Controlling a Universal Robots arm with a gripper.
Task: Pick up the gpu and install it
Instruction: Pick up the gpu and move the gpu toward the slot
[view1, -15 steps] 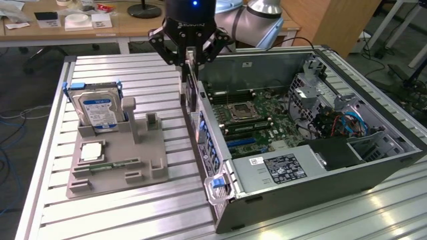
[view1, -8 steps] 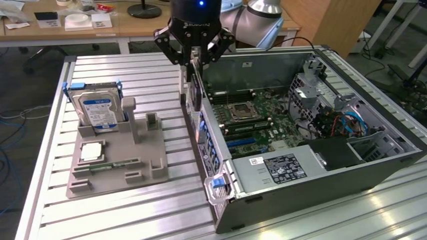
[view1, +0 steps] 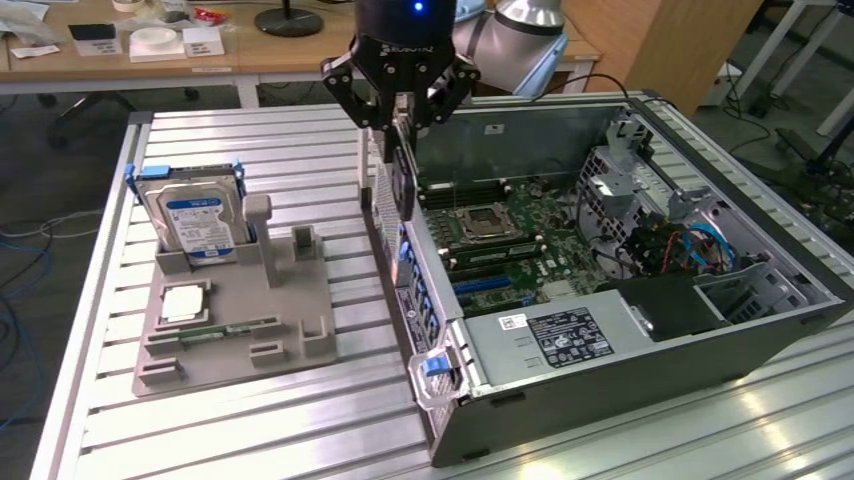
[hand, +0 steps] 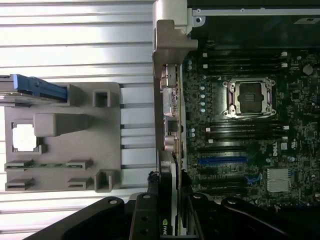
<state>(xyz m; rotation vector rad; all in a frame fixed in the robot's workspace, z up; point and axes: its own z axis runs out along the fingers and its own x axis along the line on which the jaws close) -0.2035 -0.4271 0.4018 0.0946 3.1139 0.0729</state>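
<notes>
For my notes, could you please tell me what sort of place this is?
Probably a robotics lab: a ribbed aluminium table carries an open computer case and a parts fixture, with desks behind.

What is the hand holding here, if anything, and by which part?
The hand grips the gpu by its upper edge; the card hangs below it, edge-on.

Beneath the claw (view1: 396, 128) and spreading to the exterior view's right lies an open grey metal computer case (view1: 641, 375) (on its side, side panel off). Its green motherboard (view1: 534, 250) carries a square silver processor socket (view1: 477, 222) near the claw. Well apart from the claw, to the exterior view's left, a grey plastic holder (view1: 287, 300) carries an upright boxy hard drive with a blue-white label (view1: 198, 222) and a narrow green memory stick (view1: 227, 328). Everything rests on a ribbed aluminium table (view1: 267, 140).
</notes>
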